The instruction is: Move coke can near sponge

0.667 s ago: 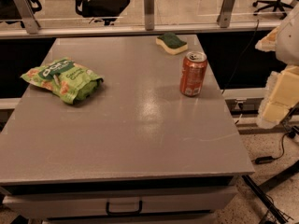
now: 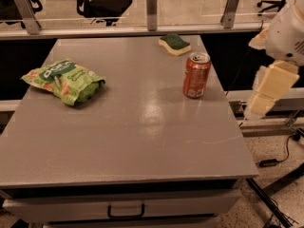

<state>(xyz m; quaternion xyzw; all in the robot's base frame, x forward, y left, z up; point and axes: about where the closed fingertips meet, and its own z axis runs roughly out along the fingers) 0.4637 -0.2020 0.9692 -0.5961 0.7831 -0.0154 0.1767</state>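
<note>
The coke can (image 2: 196, 75) stands upright near the right edge of the grey table (image 2: 142, 141); it is orange-red with a silver top. The sponge (image 2: 175, 43), dark green over pale yellow, lies flat at the table's far edge, a short way behind and left of the can. My gripper (image 2: 267, 90) hangs off the table's right side, cream-coloured, to the right of the can and apart from it. It holds nothing that I can see.
A green snack bag (image 2: 64, 81) lies on the left part of the table. A drawer with a handle (image 2: 126, 212) sits below the front edge. Rails and office chairs (image 2: 102, 1) stand behind the table. Cables lie on the floor at the right.
My gripper has shifted slightly left, toward the table's right edge. The can, sponge and bag have not moved.
</note>
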